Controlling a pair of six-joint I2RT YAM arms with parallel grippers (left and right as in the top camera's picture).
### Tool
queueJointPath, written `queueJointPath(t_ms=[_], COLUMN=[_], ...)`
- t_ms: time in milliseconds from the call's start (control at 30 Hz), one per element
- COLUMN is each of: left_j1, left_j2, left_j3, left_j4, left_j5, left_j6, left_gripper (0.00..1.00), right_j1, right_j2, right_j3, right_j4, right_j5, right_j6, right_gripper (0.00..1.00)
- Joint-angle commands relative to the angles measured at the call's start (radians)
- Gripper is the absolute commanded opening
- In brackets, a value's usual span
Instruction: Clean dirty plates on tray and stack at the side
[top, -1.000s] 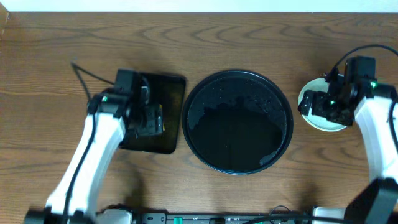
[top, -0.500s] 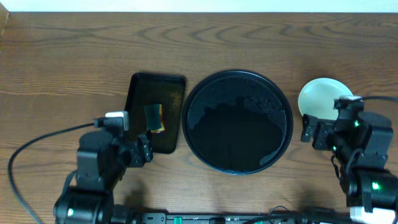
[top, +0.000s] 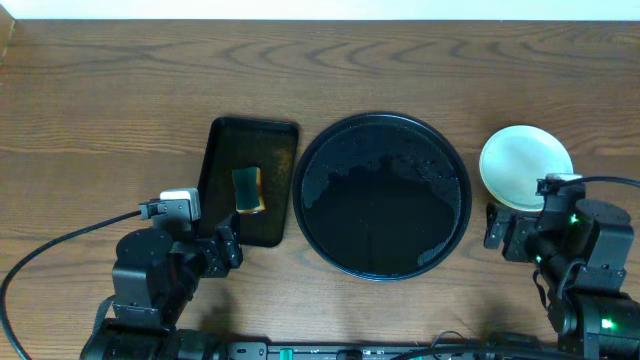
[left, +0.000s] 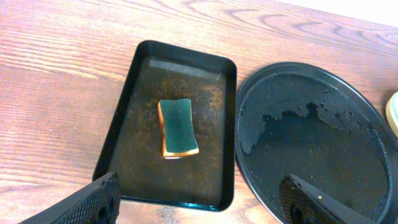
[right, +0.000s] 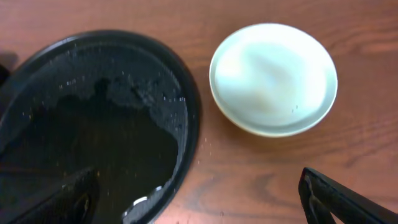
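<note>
Since the plates (top: 526, 167) sit as one pale mint stack on the table (top: 100, 90) at the right of the overhead frame, just beside the tray (top: 383, 195) and apart from its rim, the stacking step looks done. From above only the top plate shows, clean at its centre; how many lie under it I cannot tell for sure.

Tray: mid-frame, carrying no plates, only a wet film and droplets.

Sponge (left: 178, 127): green face up, lying inside the small rectangular tray (left: 134, 93) left of the round one.

Left gripper (left: 199, 190): fingers spread wide at the bottom corners of its wrist view, nothing between them. Right gripper (right: 199, 186): likewise spread wide and empty, looking down on the stack and the tray's edge.

Judged step: withdrawal after the last plate. The next move calls for little more than parking both arms clear of the stack without nudging it.

Against the earliest frame: the left arm was over the sponge tray and the right arm covered the stack; both have pulled back to the lower edge, and the stack is mostly exposed.
</note>
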Motion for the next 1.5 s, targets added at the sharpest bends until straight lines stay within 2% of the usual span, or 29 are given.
queueJointPath(t_ms=[0, 300, 433, 600, 933, 1100, 1300, 1367, 1467], left_j1=[0.004, 0.004, 0.004, 0.004, 0.004, 0.004, 0.004, 0.004, 0.004], left_j2=[-0.001, -0.001, -0.001, -0.001, -0.001, -0.001, -0.001, -0.001, -0.001], left_j3=[-0.008, -0.008, -0.008, -0.008, -0.008, -0.008, -0.008, -0.008, -0.008], left_j4=[0.0, 0.0, 0.0, 0.0, 0.0, 0.0, 0.0, 0.0, 0.0], left_j5=[-0.016, -0.016, -0.016, -0.016, -0.016, -0.016, -0.016, -0.016, -0.016], left_j6=[-0.001, -0.001, -0.001, -0.001, -0.001, -0.001, -0.001, -0.001, -0.001], left_gripper=[0.81, 0.82, 0.82, 0.82, 0.82, 0.82, 0.82, 0.82, 0.82], right_j1=[0.01, 0.013, 0.029, 0.089, 0.119, 0.11, 0.11, 0.11, 0.109], right_j2=[0.001, -0.016, -0.055, -0.194, -0.61, -0.685, -0.689, -0.689, -0.689], right_j3=[-0.01, -0.011, -0.015, -0.116, -0.486, -0.648, -0.79, -0.794, -0.795], right_j4=[-0.021, -0.089, -0.05, 0.153, 0.614, 0.85, 0.887, 0.806, 0.811], right_j5=[0.01, 0.031, 0.029, 0.032, 0.029, 0.032, 0.031, 0.03, 0.032], right_j6=[-0.002, -0.01, -0.01, -0.069, -0.061, -0.066, -0.072, -0.071, -0.076], right_gripper=[0.99, 0.99, 0.99, 0.99, 0.99, 0.99, 0.99, 0.99, 0.99])
